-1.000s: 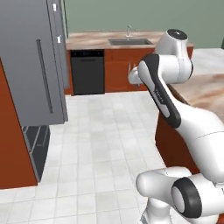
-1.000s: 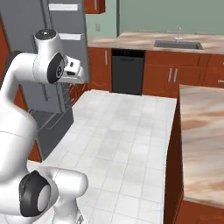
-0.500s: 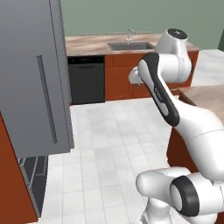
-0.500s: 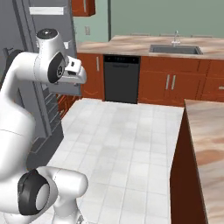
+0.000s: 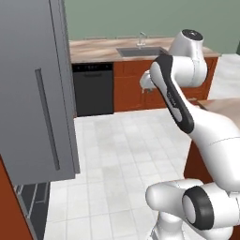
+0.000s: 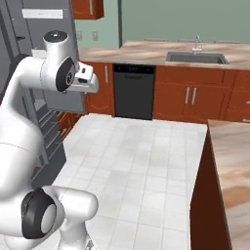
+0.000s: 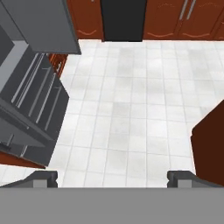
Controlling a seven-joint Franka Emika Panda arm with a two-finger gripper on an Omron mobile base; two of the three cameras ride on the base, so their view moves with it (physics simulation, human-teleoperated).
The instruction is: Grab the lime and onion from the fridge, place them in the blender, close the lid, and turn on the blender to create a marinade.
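The gripper [image 7: 112, 177] hangs empty over the tiled floor [image 7: 131, 113], its two tips spread wide apart, released. To the left stands the fridge [image 5: 35, 93], grey door swung out with its dark bar handle [image 5: 47, 119]; all three views show its lower drawer racks. This looks like the approach step; next the base must face the shelves. Right of it sit the black dishwasher [image 6: 134, 90] and sink [image 6: 195, 57]. Lime and onion cannot be made out.

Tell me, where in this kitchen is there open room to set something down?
The counter left of the sink looks bare, as does the island top at right. The tiled floor between the dishwasher and the island lies open. It is tighter beside the fridge, whose door stands open.
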